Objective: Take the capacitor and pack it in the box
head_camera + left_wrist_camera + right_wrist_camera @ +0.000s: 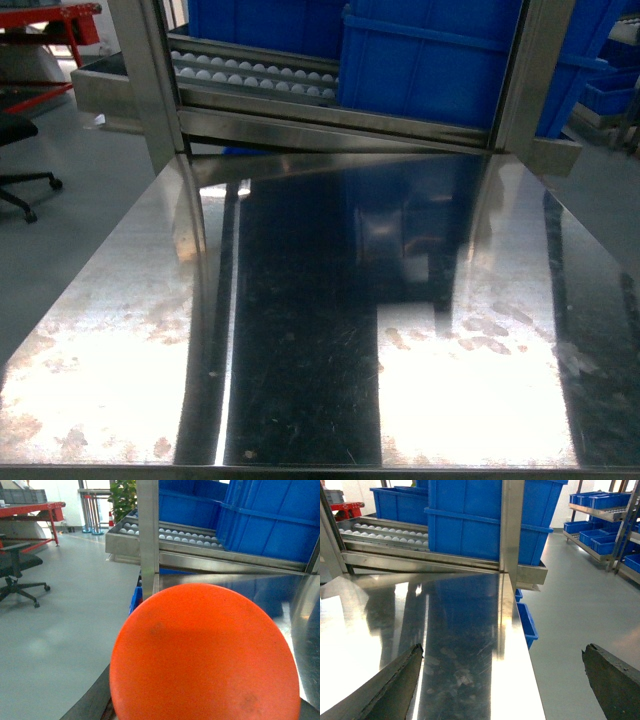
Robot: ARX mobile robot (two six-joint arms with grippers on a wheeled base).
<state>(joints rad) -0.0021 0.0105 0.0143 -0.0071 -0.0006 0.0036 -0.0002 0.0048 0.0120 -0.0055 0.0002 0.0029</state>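
Steel fills my head view: a shiny table top (300,330) runs from the bottom edge up to a steel frame with two upright posts (150,80). Behind the frame, in the upper part of the frame, sit big blue bins (440,60) on a sloped roller track (250,75) with rows of white rollers. A black office chair (20,160) stands on the grey floor at the far left. Neither of my grippers shows in this view.

From my right wrist, my right gripper (505,685) shows as two dark fingers (395,685) poking in at the lower left and lower right corners, spread wide apart with nothing between them. They hang over the right edge of the table top, and the blue bins stand beyond at the top of the frame. More blue bins rest on shelves (600,510) at the upper right.

From my left wrist, a large round orange disc (205,655) covers the lower middle and right of the frame, right up against the camera. My left gripper's fingers are mostly hidden there, but they are partly apart, closed on the disc. A red bench (35,510) stands at the upper left.

I cannot see the capacitor or the peach-pink box in any view, so I cannot place either relative to my grippers.
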